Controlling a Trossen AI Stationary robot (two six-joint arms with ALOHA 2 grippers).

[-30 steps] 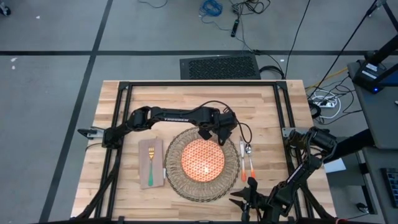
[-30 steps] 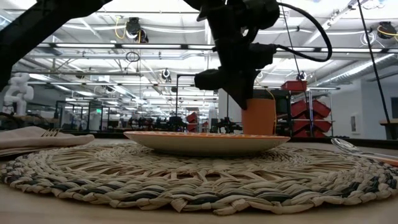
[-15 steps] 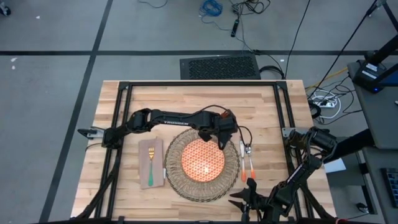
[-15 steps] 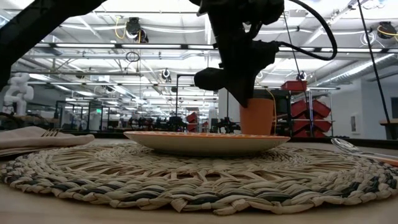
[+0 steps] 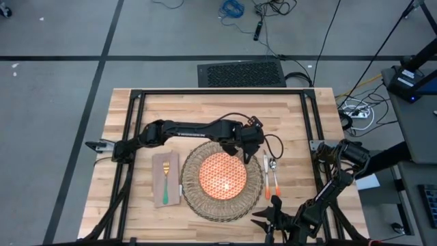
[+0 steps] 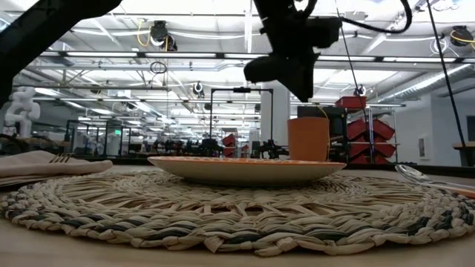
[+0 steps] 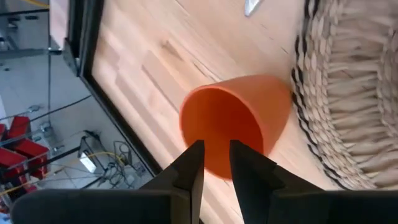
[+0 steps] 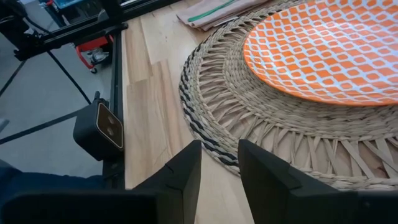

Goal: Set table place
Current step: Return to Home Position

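On the light butcher-block wooden counter [image 5: 205, 109] lies a round woven wicker placemat [image 5: 188, 186], an orange-patterned round plate [image 5: 222, 176] centred on it. To the left, a green-handled fork [image 5: 164, 184] rests on a beige cloth napkin [image 5: 173, 193]. To the right lie an orange-handled knife [image 5: 268, 183] and an orange-handled spoon [image 5: 276, 179]. A small orange cup [image 6: 309, 139] stands upright just beside the mat's far-right rim.

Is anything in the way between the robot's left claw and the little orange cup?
No, nothing visible. The left gripper hangs right above the orange cup, with only open air between them. The cup stands on the table beside the woven mat.
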